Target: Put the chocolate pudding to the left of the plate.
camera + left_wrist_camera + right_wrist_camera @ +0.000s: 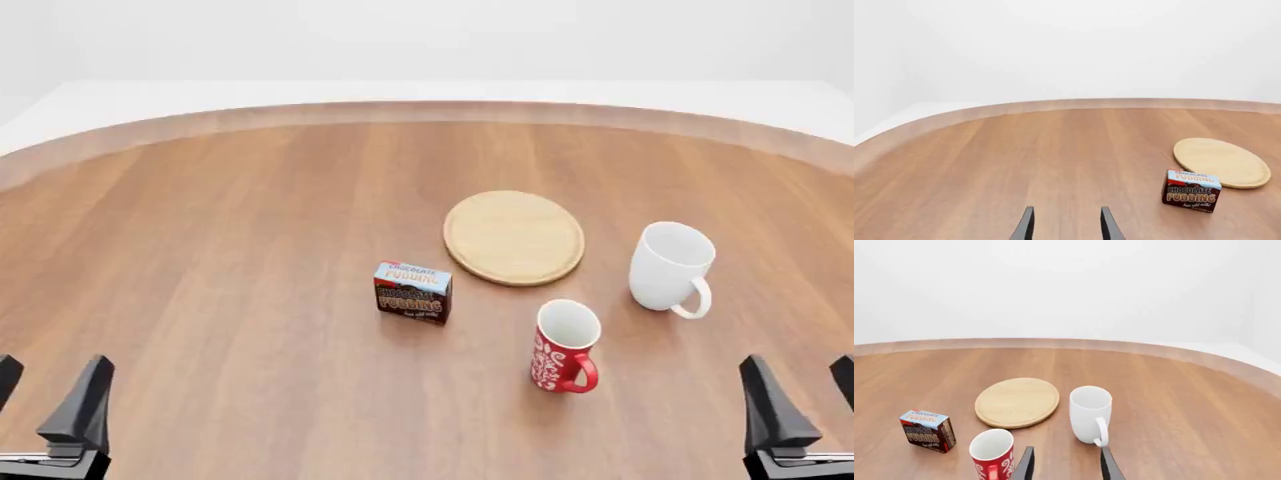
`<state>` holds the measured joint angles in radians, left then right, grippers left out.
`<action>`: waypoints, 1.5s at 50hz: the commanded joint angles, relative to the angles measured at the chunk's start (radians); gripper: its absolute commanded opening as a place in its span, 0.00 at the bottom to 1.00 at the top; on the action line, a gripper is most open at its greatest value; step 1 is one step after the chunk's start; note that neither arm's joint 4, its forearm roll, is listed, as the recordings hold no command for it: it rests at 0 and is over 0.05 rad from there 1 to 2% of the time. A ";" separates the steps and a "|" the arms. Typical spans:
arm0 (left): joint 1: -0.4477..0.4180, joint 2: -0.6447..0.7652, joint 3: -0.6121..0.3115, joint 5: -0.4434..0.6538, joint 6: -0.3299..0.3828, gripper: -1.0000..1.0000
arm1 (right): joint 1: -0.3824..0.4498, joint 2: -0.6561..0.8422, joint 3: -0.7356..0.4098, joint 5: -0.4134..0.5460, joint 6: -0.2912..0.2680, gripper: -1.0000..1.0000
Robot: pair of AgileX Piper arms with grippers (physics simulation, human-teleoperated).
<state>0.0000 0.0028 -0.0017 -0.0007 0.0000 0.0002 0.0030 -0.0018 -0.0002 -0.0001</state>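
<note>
Brown pudding carton (412, 292), tan plate (514, 237)

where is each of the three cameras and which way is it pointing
Front view: fixed above and behind the arms, looking forward and down at the table; the left gripper and right gripper show at the bottom corners.
Left wrist view: behind the left gripper, looking along its open fingers toward the chocolate pudding and the plate.
Right wrist view: behind the right gripper, facing the red mug, white mug, plate and pudding.
All three share the pudding and plate.
</note>
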 commanded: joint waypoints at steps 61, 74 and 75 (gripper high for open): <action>0.000 0.004 -0.003 -0.001 0.000 1.00 | 0.417 0.981 -0.963 0.266 -0.315 1.00; 0.000 0.004 -0.003 -0.001 0.000 1.00 | 0.459 1.149 -1.021 0.313 -0.333 1.00; 0.000 0.004 -0.003 -0.001 0.000 1.00 | 0.460 1.157 -1.025 0.315 -0.336 1.00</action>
<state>0.0000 0.0073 -0.0043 -0.0017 0.0000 0.4269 1.0206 -0.9628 0.2786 -0.3067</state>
